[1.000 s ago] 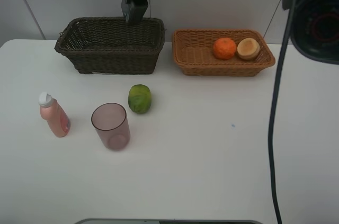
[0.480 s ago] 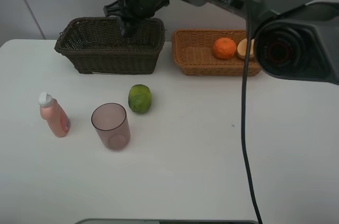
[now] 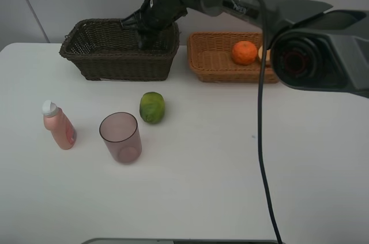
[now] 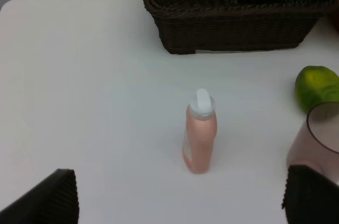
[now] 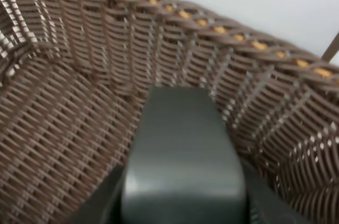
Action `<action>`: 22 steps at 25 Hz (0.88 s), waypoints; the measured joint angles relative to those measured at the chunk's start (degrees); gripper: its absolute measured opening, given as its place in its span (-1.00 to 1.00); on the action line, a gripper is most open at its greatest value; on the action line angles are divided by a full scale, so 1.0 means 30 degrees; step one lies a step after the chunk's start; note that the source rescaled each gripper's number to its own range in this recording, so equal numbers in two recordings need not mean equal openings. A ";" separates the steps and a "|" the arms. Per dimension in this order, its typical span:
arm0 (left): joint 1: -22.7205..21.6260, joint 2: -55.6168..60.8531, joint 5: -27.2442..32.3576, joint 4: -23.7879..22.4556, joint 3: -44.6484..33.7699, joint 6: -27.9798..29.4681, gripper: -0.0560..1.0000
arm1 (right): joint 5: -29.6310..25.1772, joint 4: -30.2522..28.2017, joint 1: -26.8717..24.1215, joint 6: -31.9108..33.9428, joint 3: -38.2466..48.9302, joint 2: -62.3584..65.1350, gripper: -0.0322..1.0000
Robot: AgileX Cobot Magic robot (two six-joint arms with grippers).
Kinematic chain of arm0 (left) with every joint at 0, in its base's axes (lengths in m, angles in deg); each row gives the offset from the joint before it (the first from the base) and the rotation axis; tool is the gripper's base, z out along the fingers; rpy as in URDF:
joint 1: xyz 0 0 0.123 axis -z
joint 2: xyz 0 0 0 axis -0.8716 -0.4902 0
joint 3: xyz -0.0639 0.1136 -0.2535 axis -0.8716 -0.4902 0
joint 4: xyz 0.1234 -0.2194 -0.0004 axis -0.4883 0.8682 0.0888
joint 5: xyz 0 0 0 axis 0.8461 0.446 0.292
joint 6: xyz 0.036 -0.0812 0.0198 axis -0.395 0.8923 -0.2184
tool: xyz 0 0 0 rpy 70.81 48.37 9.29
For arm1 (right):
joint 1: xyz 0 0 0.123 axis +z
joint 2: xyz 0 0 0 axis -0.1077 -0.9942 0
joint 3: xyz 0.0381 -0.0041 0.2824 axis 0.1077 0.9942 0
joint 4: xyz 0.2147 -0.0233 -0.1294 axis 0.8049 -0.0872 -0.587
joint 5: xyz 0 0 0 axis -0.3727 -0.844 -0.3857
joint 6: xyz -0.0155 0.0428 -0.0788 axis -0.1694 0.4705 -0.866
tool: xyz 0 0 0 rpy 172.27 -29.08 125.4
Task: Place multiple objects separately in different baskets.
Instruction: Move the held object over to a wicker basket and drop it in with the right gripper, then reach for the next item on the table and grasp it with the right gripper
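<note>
Right hand (image 3: 147, 35) clamps the dark grey bottle (image 5: 183, 160) inside the dark brown basket (image 3: 115, 62). I'd lower it near the woven floor, then release gently, clear of the walls.

Bottle (image 3: 57, 126), cup (image 3: 120, 137) and lone fruit (image 3: 152, 107) stand before the left basket (image 3: 118, 62); the right basket (image 3: 212, 66) holds a fruit and a bread roll.

Rough wicker basket (image 5: 63, 102), smooth glossy grey bottle (image 5: 183, 166)

No writing can be read anywhere. White marks on the arm (image 3: 241, 5) are too blurred to read.
</note>
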 joint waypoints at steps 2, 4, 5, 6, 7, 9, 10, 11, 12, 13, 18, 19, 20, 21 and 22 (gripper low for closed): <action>0.0000 0.0000 0.0000 0.0000 0.0000 0.0000 0.99 | -0.0280 0.0017 0.0000 0.0000 0.0000 -0.0064 -0.84; 0.0000 0.0000 0.0000 0.0000 0.0000 0.0000 0.99 | -0.0120 0.0017 0.0000 0.0000 -0.0015 -0.0087 -0.47; 0.0000 0.0000 0.0000 0.0000 0.0000 0.0000 0.99 | -0.0044 0.0017 0.0006 0.0000 -0.0015 -0.0008 -0.20; 0.0000 0.0000 0.0000 0.0000 0.0000 0.0000 0.99 | -0.0004 0.0017 0.0006 0.0000 -0.0015 0.0030 0.09; 0.0000 0.0000 0.0000 0.0000 0.0000 0.0000 0.99 | -0.0004 0.0017 0.0022 0.0000 -0.0015 0.0069 0.32; 0.0000 0.0000 0.0000 0.0000 0.0000 0.0000 0.99 | -0.0004 0.0017 0.0022 0.0000 -0.0015 0.0094 0.69; 0.0000 0.0000 0.0000 0.0000 0.0000 0.0000 0.99 | -0.0004 0.0017 0.0022 0.0000 -0.0015 0.0094 0.78; 0.0000 0.0000 0.0000 0.0000 0.0000 0.0000 0.99 | -0.0004 0.0017 0.0022 0.0000 -0.0015 0.0101 0.83; 0.0000 0.0000 0.0000 0.0000 0.0000 0.0000 0.99 | -0.0004 0.0017 0.0022 0.0000 -0.0015 0.0137 0.87; 0.0000 0.0000 0.0000 0.0000 0.0000 0.0000 0.99 | -0.0031 0.0017 0.0022 0.0000 -0.0015 0.0218 0.89; 0.0000 0.0000 0.0000 0.0000 0.0000 0.0000 0.99 | -0.0859 0.0017 0.0062 0.0000 -0.0015 0.1196 0.91; 0.0000 0.0000 0.0000 0.0000 0.0000 0.0000 0.99 | -0.1226 0.0017 0.0102 0.0000 -0.0015 0.1482 0.91; 0.0000 0.0000 0.0000 0.0000 0.0000 0.0000 0.99 | -0.1758 0.0035 0.0176 0.0000 -0.0015 0.1783 0.91; 0.0000 0.0000 0.0000 0.0000 0.0000 0.0000 0.99 | -0.2368 0.0020 0.0258 0.0000 -0.0015 0.2051 0.91; 0.0000 0.0000 0.0000 0.0000 0.0000 0.0000 0.99 | -0.3022 0.0096 0.0380 0.0000 -0.0015 0.2274 0.91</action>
